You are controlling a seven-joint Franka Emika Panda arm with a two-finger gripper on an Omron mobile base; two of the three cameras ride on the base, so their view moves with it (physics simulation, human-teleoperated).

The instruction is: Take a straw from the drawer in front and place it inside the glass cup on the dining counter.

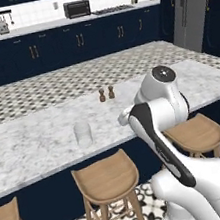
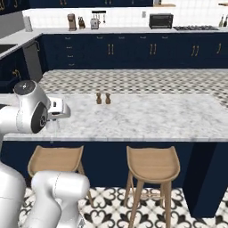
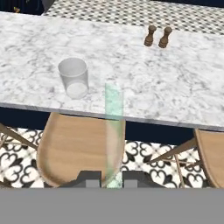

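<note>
The gripper (image 3: 109, 177) pinches a pale green straw (image 3: 113, 127). The glass cup (image 3: 74, 78) stands on the counter (image 3: 175, 87), at ten o'clock from the straw's tip.

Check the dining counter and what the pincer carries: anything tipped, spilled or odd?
Nothing stands out. The glass cup stands upright and empty on the dining counter, with no spill around it. The two brown shakers stand upright side by side, farther back. The pincer is shut on a pale green straw, which looks straight and undamaged.
</note>
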